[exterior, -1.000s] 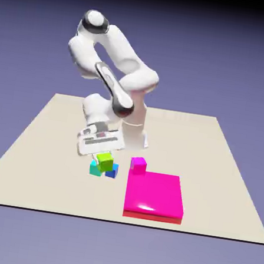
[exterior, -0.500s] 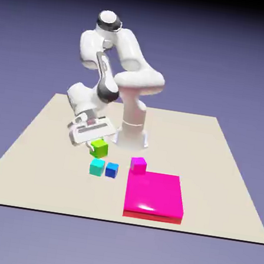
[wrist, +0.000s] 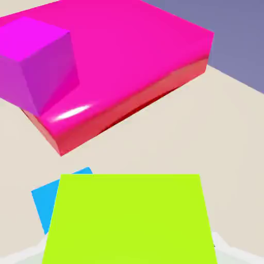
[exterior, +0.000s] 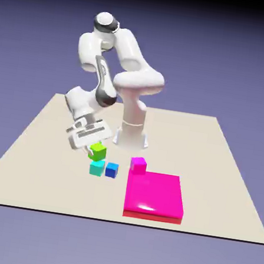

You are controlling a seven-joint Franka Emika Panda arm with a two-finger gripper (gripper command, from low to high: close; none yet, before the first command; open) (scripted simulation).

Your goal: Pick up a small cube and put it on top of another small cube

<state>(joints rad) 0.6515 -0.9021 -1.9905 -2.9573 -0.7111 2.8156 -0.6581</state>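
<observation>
Brought the fingers and the lime-green cube a little lower in the exterior view since the frame before, closer to the cyan cube. Kept the lime-green cube gripped between the fingers, tilted, with its lower edge overlapping the top of the cyan cube in the exterior view. Could not tell from there whether touching or just above.

Hid most of the fingers behind the lime-green cube in the hand view, leaving only pale parts at the lower corners. Cut off the near part of that same cube at the bottom edge. Covered part of a blue shape beyond it too, making it hard to tell from that view whether cyan cube or blue cube. Cropped the magenta cube at the left edge of the hand view, and the magenta slab at the top. Could not make out for certain whether magenta cube and slab touched.

Left only a narrow gap between the cyan cube and the blue cube, just to the exterior view's right. Had a wider stretch of bare table toward the exterior view's left. Set the slab near the table's front edge, with open room toward the exterior view's right.
</observation>
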